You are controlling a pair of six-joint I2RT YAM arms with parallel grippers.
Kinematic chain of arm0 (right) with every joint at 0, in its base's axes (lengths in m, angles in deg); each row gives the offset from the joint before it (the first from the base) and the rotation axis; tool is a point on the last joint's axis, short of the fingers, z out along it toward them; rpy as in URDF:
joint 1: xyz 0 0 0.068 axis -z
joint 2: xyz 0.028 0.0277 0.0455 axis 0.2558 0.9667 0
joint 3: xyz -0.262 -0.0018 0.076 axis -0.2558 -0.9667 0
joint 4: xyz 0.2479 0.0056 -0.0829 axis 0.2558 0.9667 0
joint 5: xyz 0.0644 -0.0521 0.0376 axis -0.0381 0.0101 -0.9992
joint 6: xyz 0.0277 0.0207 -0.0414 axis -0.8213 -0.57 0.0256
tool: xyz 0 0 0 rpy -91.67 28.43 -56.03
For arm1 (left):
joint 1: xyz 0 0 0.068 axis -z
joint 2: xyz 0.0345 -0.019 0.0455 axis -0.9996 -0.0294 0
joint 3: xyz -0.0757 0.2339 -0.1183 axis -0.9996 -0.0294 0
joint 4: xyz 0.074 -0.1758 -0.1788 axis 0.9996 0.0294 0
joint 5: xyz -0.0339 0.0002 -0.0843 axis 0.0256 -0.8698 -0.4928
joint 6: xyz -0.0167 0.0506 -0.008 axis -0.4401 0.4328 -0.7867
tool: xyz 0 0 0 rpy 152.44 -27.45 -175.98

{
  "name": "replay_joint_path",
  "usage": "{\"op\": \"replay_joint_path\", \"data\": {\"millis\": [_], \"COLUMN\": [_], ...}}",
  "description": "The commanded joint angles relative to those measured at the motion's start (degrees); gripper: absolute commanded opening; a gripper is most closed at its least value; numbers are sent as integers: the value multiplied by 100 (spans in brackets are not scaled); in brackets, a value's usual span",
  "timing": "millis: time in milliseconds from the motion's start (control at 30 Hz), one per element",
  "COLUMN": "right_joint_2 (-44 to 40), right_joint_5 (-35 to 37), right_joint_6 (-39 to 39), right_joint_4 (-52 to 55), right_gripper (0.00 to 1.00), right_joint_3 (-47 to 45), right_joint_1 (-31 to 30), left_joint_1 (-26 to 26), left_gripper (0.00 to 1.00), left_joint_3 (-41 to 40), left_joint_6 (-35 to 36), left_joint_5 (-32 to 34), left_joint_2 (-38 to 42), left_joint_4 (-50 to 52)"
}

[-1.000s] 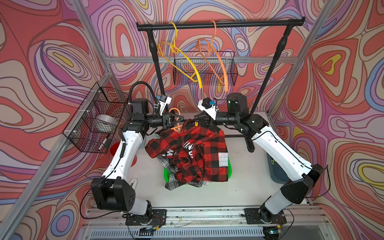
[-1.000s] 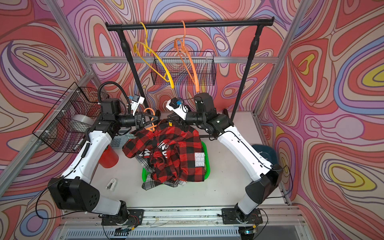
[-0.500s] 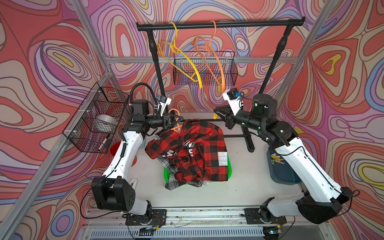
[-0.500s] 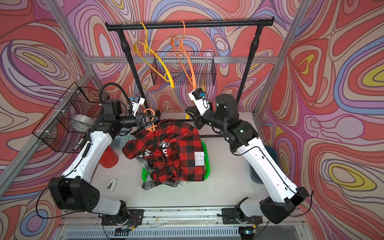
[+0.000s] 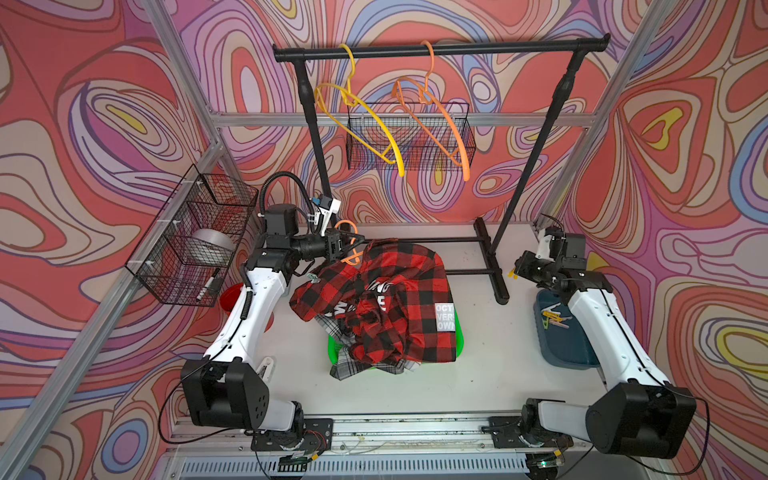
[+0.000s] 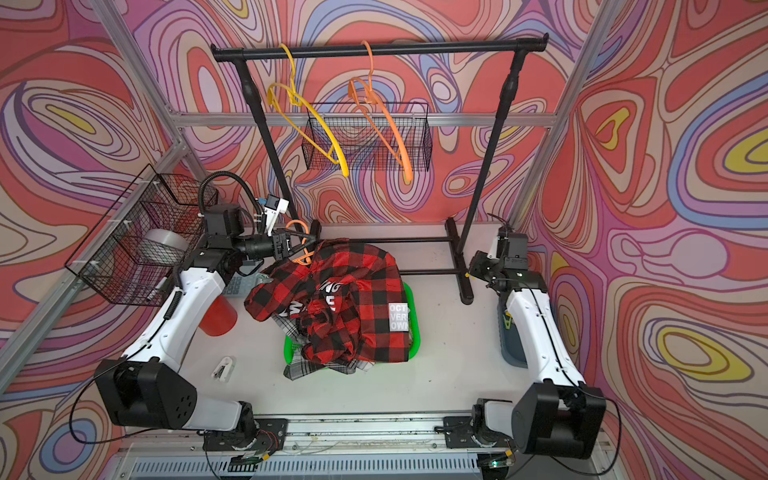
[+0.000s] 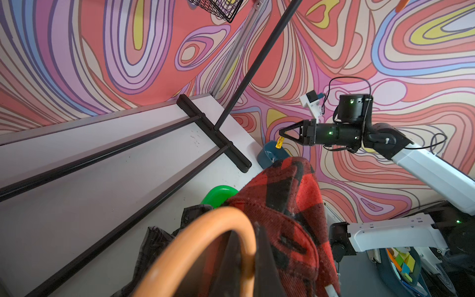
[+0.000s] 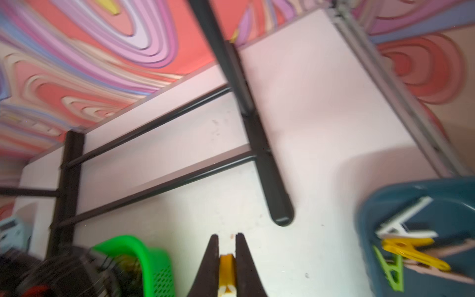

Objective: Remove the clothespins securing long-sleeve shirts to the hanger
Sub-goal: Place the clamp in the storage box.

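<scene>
My left gripper [image 5: 349, 249] is shut on the hook of an orange hanger [image 7: 205, 231], holding it up at the back left. A red-black check long-sleeve shirt [image 5: 399, 299] with white lettering hangs from it and slumps into the green basket [image 5: 459, 332]. A small pale clip [image 5: 311, 277] sits at the shirt's left shoulder. A grey plaid shirt [image 5: 345, 368] lies under it. My right gripper [image 5: 515, 272] is far right, beside the rack's foot, shut on a yellow clothespin [image 8: 227, 270]. Several clothespins [image 8: 411, 252] lie in the blue bin [image 8: 411, 195].
The black garment rack [image 5: 440, 45] carries an empty yellow hanger [image 5: 365, 124] and an empty orange hanger [image 5: 440, 120] in front of a wire basket [image 5: 411, 137]. Its base foot [image 5: 492, 266] crosses the table. A wire basket [image 5: 195, 241] and red cup [image 6: 216, 320] stand at the left.
My right arm has swung away from the shirt's collar to the far right, carrying the yellow clothespin toward the blue bin. The left gripper has kept hold of the hanger and stayed put.
</scene>
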Motion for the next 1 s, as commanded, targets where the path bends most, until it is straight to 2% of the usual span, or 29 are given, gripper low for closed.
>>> {"op": "replay_joint_path", "data": {"millis": [0,167,233,400,500,567,633,733,800,867,933,967], "right_joint_2": [-307,-509,-460,-312,-53,140,274,253,146,-68,-467,-682], "right_joint_5": [1070,2100,2299,2193,2052,2002,1930,1784,1711,1486,542,-243], "right_joint_6": [-494,-713,-746,-821,-854,-883,-883,-845,-802,-738,-617,-544], "right_joint_4": [-521,-911,-951,-1341,-1558,-1520,-1532,-1561,-1476,-1457,-1727,-1973], "right_gripper": [0,0,0,0,1,31,43,55,67,70,70,70], "right_joint_3": [-357,-944,-1120,-1688,-1825,-1715,-1601,-1415,-1281,-1211,-1263,-1299], "right_joint_1": [140,494,752,1588,1792,1807,1821,1817,1810,1815,1811,1797], "left_joint_1": [-34,-39,-39,-39,-39,-39,-47,-39,-37,-39,-39,-39], "left_gripper": [0,0,0,0,0,0,0,0,0,0,0,0], "left_joint_3": [-101,-166,-170,-244,-289,-282,-271,-271,-289,-289,-285,-272], "left_joint_6": [-62,-115,-122,-148,-288,-325,-320,-284,-290,-288,-273,-263], "left_joint_5": [31,116,133,148,102,80,85,94,95,79,59,37], "left_joint_2": [249,316,324,343,325,320,332,359,364,366,355,344], "left_joint_4": [-395,-540,-535,-586,-746,-776,-750,-719,-730,-731,-741,-733]}}
